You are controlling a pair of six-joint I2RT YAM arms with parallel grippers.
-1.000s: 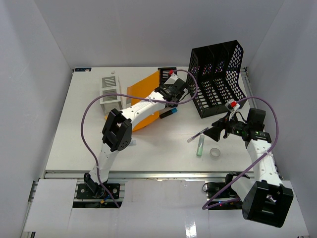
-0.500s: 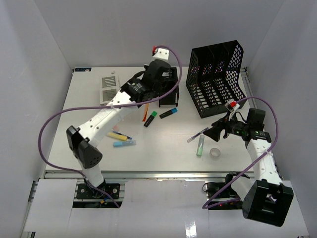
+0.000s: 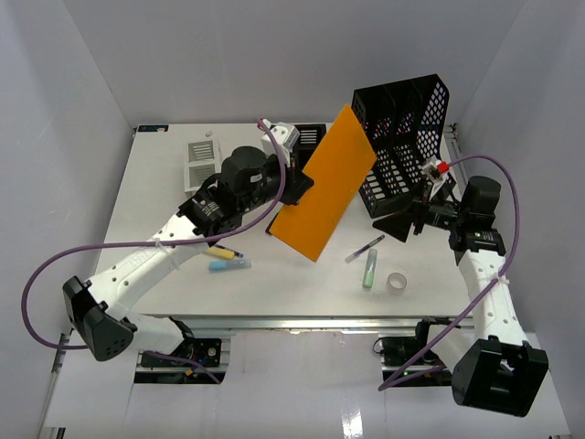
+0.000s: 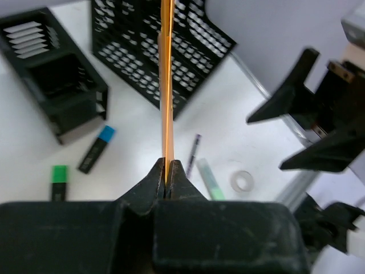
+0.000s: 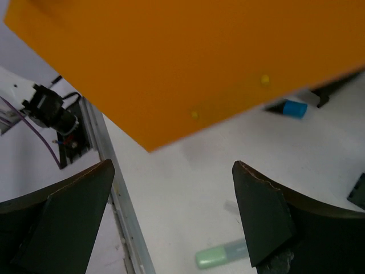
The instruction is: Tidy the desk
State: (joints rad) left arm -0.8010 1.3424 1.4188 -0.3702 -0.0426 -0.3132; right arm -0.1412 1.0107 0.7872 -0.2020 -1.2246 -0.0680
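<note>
1. The desk (image 3: 151,215) is the white tabletop that fills the middle of the overhead view, with its metal rail (image 3: 302,322) along the near edge just ahead of the arm bases.
2. From above, the left gripper (image 3: 297,183) holds an orange folder (image 3: 329,187) clear of the surface, tilted, its top corner in front of the black mesh file rack (image 3: 407,137). The folder hides part of the desk behind it.
3. The left wrist view shows what the overhead cannot: the folder edge-on (image 4: 166,85), a thin orange line pinched between jaws of the left gripper (image 4: 167,162) that are pressed tight on it.
4. That same view reveals things behind the folder: a black desk organizer (image 4: 54,74), a blue-capped marker (image 4: 96,149) and a green-capped marker (image 4: 59,182).
5. The right gripper (image 3: 399,222) hovers just right of the folder with its jaws spread wide and nothing between them. The right wrist view confirms this: both fingers of the right gripper (image 5: 171,217) stand far apart, with bare desk between them.
6. The right wrist view also shows the folder's flat face (image 5: 188,63) close up, with two small yellow dots that no other view shows.
7. A pale green highlighter (image 3: 368,271), a pen (image 3: 365,249) and a tape roll (image 3: 396,283) lie near each other at front right.
8. Only the overhead shows a blue highlighter (image 3: 228,265), a yellow marker (image 3: 219,251) and a white drawer unit (image 3: 201,163) on the left.
</note>
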